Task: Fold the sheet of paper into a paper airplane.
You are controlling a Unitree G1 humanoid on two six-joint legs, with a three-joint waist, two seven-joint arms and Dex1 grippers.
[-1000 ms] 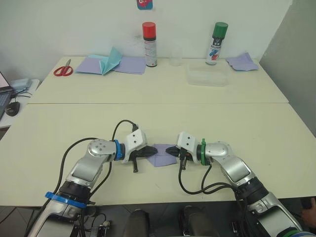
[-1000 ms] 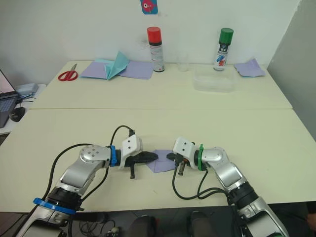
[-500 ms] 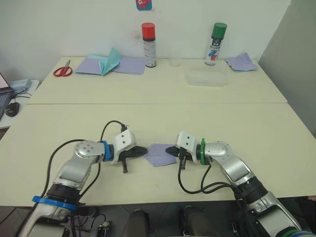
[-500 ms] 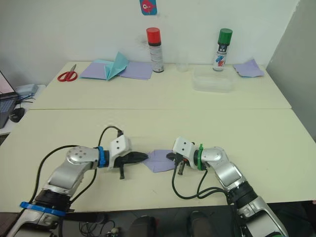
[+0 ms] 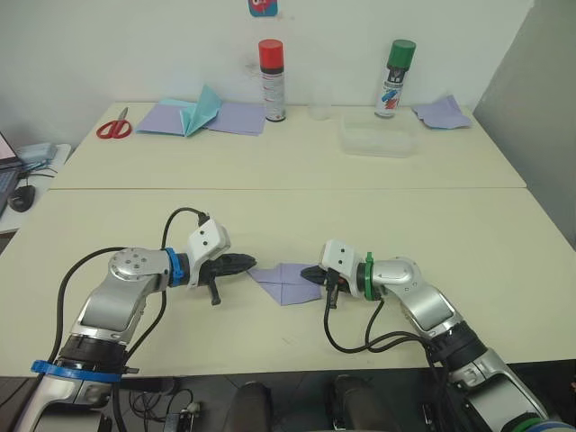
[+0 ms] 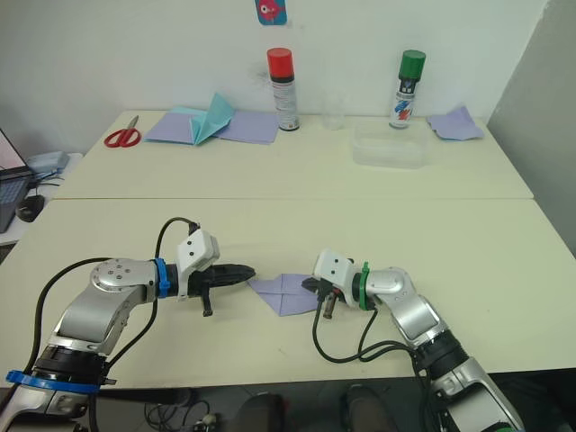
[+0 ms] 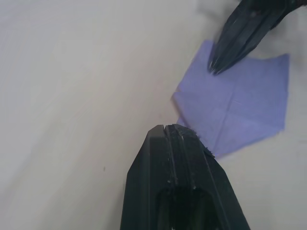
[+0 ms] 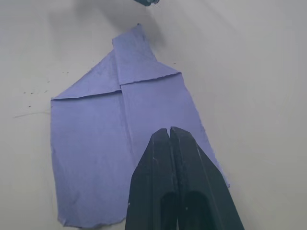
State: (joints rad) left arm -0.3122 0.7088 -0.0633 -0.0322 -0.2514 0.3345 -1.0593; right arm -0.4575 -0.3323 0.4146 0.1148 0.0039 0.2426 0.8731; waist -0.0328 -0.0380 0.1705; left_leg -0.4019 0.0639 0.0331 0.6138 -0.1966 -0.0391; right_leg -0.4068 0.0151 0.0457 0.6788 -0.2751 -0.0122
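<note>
Here the sheet of paper (image 5: 286,281) lies flat on the near bench (image 5: 108,225), between the two hands. The right hand (image 5: 310,273) has its fingers closed together, their tips resting over the sheet's right edge; whether they pinch the paper or only press on it cannot be told. The left hand (image 5: 245,262) is closed too, holding nothing, its tip just beside the sheet's pointed left corner and apart from it.

The lavender sheet is partly folded: two flaps meet along a centre crease, giving it a pointed end toward the left hand and a squarer end under the right hand. In the right wrist view the flap edges (image 8: 144,79) look slightly ragged, and the paper lies flat.

The sheet sits well in from the bench's front edge, with bare surface on all sides. The far bench carries red scissors (image 5: 114,128), lavender sheets with a teal folded piece (image 5: 203,108), a red-capped spray can (image 5: 272,79), a green-capped spray can (image 5: 393,77), a clear container (image 5: 379,138) and a rumpled lavender scrap (image 5: 441,112), all well apart from the hands
</note>
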